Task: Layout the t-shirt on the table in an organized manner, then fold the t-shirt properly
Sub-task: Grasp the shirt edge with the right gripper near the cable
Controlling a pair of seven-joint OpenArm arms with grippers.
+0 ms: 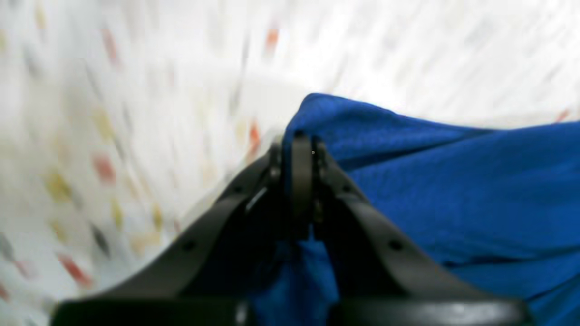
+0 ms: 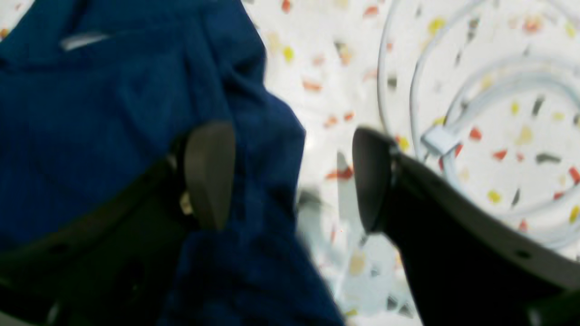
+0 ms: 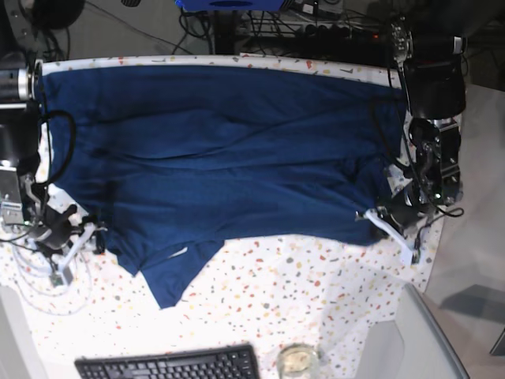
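Observation:
The dark blue t-shirt (image 3: 221, 158) lies spread wide across the far half of the speckled white table (image 3: 316, 284), with wrinkles and a flap hanging toward the front left. At the shirt's right edge my left gripper (image 3: 380, 216) is shut on a bunched corner of the fabric. The left wrist view shows the t-shirt (image 1: 453, 190) pinched between the shut tips of that gripper (image 1: 299, 154). My right gripper (image 3: 85, 234) is at the shirt's left edge. In the right wrist view it (image 2: 290, 176) stands open, and a fold of the t-shirt (image 2: 90, 113) lies against one finger (image 2: 208, 174).
A coiled white cable (image 2: 453, 136) lies on the table beside my right gripper and shows again in the base view as the cable (image 3: 47, 284). A black keyboard (image 3: 170, 365) and a glass (image 3: 296, 362) sit at the front edge. Wires and equipment crowd the back.

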